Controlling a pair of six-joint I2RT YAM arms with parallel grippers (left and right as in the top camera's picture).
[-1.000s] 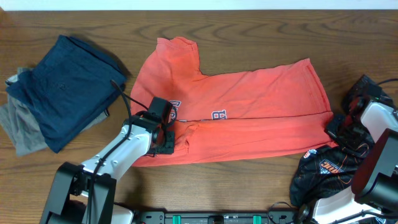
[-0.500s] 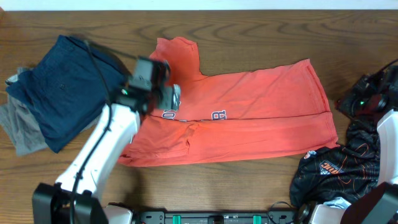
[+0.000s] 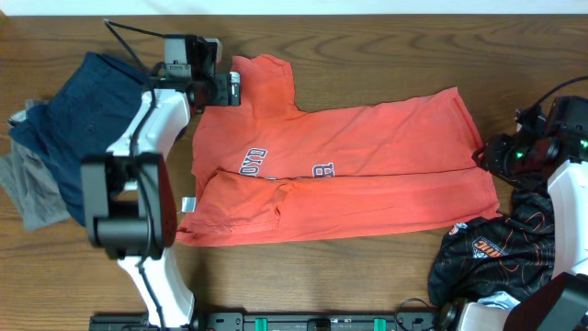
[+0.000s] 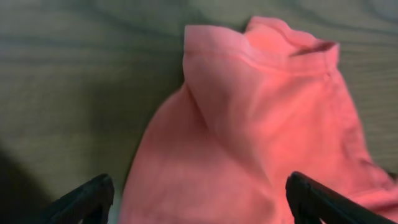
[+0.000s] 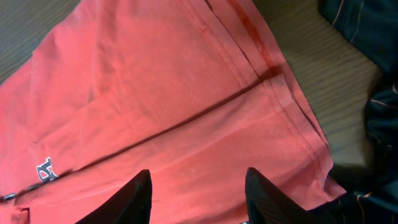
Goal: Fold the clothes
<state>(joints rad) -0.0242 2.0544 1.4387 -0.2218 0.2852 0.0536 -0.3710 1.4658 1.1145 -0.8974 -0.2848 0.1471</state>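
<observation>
An orange T-shirt (image 3: 349,175) lies flat across the middle of the table, folded lengthwise, with white lettering near its centre. My left gripper (image 3: 225,87) is open at the shirt's upper left sleeve; the left wrist view shows the sleeve (image 4: 261,112) between the spread fingers (image 4: 199,199). My right gripper (image 3: 491,156) is open over the shirt's right hem, and the right wrist view shows the hem (image 5: 292,118) beyond the spread fingers (image 5: 199,193). Neither gripper holds cloth.
A stack of navy and grey clothes (image 3: 83,138) lies at the left. A black garment with an orange logo (image 3: 487,253) is bunched at the lower right, under my right arm. It also shows in the right wrist view (image 5: 373,74).
My left gripper let go of the shirt's lower left part and swung up to the upper left sleeve. The right gripper moved up and left to the hem's right edge.
</observation>
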